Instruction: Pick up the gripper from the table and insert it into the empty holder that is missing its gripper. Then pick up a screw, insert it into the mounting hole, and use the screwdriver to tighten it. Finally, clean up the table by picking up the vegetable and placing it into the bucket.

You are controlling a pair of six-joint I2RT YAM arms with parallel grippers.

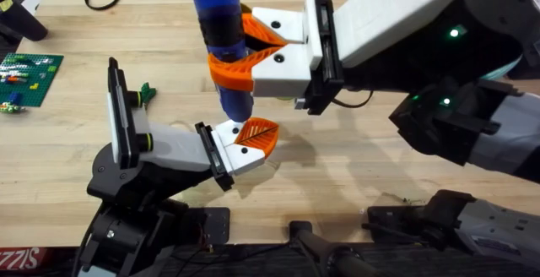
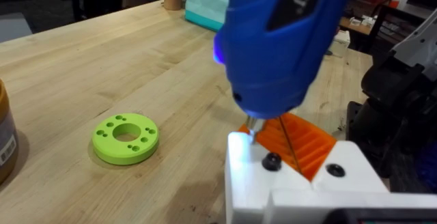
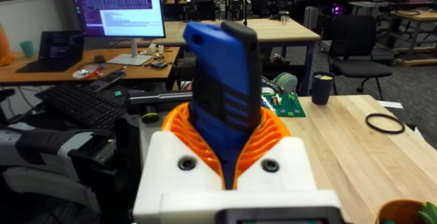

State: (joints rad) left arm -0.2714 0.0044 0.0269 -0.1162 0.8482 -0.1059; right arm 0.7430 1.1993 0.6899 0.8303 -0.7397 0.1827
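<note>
driving the screw: the screwdriver [image 1: 221, 36] stands upright in the right gripper [image 1: 253, 51], tip down on the holder [image 1: 228, 146].
overhead: the right jaws pinch the blue barrel; the left gripper [image 1: 245, 142] is below it, raised above the table [image 1: 337, 167], orange pads to the right of the tip, its jaws closed.
left wrist: the bit meets the holder's left hole, long axis near vertical, a black screw [image 2: 272, 161] just right of it.
right wrist: orange pads [image 3: 263, 138] clamp the barrel's sides.

I see a glossy blue plastic cylindrical screwdriver [image 2: 276, 39], a ribbed orange plastic leaf-shaped gripper [image 1: 256, 133] and the matt, grained light wooden plank table [image 1: 354, 150].
</note>
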